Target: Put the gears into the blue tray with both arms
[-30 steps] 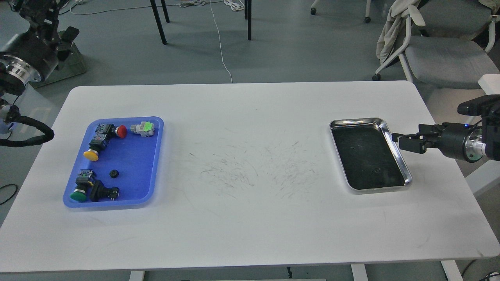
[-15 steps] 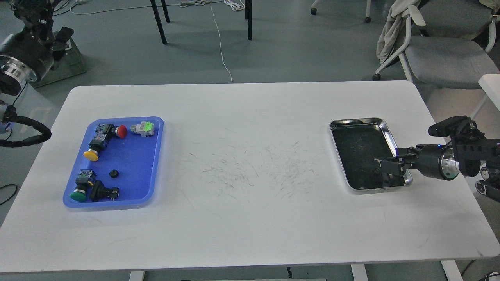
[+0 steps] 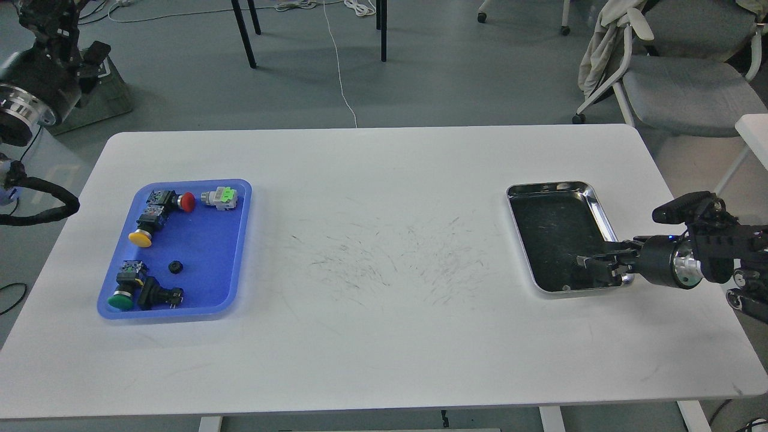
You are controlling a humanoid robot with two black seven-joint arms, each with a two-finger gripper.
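Right arm at steel tray, reaching for second gear; one gear already in blue tray.

Right gripper [image 3: 591, 268] lay low over the near end of the steel tray [image 3: 605, 216]; fingers looked slightly parted, though whether they held anything could not be told; second gear not discernible against the dark bottom; one gear [image 3: 174, 267] sat in the blue tray [image 3: 234, 252] among push buttons [image 3: 144, 228]; left gripper [image 3: 57, 42] was raised off-table, its opening indeterminate; next move, in my judgement, called for a fine pinch and lift.

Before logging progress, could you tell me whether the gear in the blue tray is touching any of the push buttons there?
Apart. The head view shows the gear lying alone on the blue tray floor, with bare blue all around it.
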